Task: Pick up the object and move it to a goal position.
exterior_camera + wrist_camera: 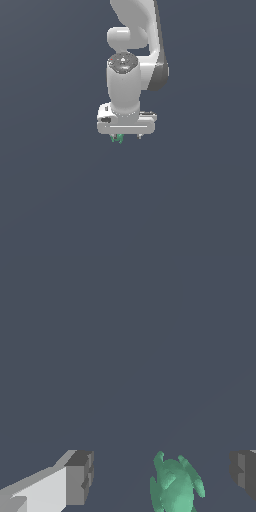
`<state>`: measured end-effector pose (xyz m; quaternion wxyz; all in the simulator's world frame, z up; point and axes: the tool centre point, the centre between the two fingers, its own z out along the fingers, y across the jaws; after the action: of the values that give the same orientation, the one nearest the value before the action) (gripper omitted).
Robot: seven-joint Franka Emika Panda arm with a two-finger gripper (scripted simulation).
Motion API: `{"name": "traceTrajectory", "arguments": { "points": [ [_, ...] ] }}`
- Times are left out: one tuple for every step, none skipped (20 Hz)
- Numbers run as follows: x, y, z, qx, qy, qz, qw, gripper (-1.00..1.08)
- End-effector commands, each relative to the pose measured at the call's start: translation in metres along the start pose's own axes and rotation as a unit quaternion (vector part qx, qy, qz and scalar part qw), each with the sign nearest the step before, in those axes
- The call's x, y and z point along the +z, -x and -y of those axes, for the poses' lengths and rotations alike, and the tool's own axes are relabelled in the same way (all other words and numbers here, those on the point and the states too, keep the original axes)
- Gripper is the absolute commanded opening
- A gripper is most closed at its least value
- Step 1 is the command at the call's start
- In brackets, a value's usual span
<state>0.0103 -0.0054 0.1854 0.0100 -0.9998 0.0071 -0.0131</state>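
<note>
I have the gripper (125, 138) hanging straight down from the white arm (131, 65), and the wrist view shows why: the object (175, 487) sits in the gap between the two fingers (80, 476), so the hand is lined up over it for a grasp. The jaws stand wide, with clear space between each pad and the teal-green lump; nothing is held yet. It lies nearer the middle of the gap than either finger, a little toward the dark finger at the far side.

In the exterior view only a sliver of the object (116, 139) shows, poking out just beneath the gripper's body toward the exterior view's left. The surface is a plain dark grey plane with no visible edges or corners, so I cannot place the object against them, nor tell whether it rests on that surface.

Its long axis seems to run crosswise to the line between the fingers, the short nubs fanning from the end that points away from the camera. I judge that suits closing across its narrow width.
</note>
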Motion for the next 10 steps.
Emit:
{"name": "traceTrajectory", "arguments": {
  "points": [
    [0.0000,0.0000,0.0000,0.000,0.000,0.000,1.0000,1.00],
    [0.0000,0.0001,0.0001,0.000,0.000,0.000,1.0000,1.00],
    [-0.0001,0.0004,0.0004,0.000,-0.001,0.000,1.0000,1.00],
    [-0.0002,0.0009,0.0010,-0.001,-0.003,0.000,1.0000,1.00],
    [-0.0004,0.0016,0.0017,-0.002,-0.005,0.000,1.0000,1.00],
    [-0.0008,0.0023,0.0028,-0.003,-0.007,0.000,1.0000,1.00],
    [-0.0013,0.0027,0.0038,-0.004,-0.010,0.000,0.9999,1.00],
    [-0.0019,0.0029,0.0047,-0.005,-0.011,0.000,0.9999,1.00],
    [-0.0024,0.0027,0.0054,-0.006,-0.013,0.000,0.9999,1.00],
    [-0.0029,0.0025,0.0059,-0.007,-0.013,0.000,0.9999,1.00]
  ]
}}
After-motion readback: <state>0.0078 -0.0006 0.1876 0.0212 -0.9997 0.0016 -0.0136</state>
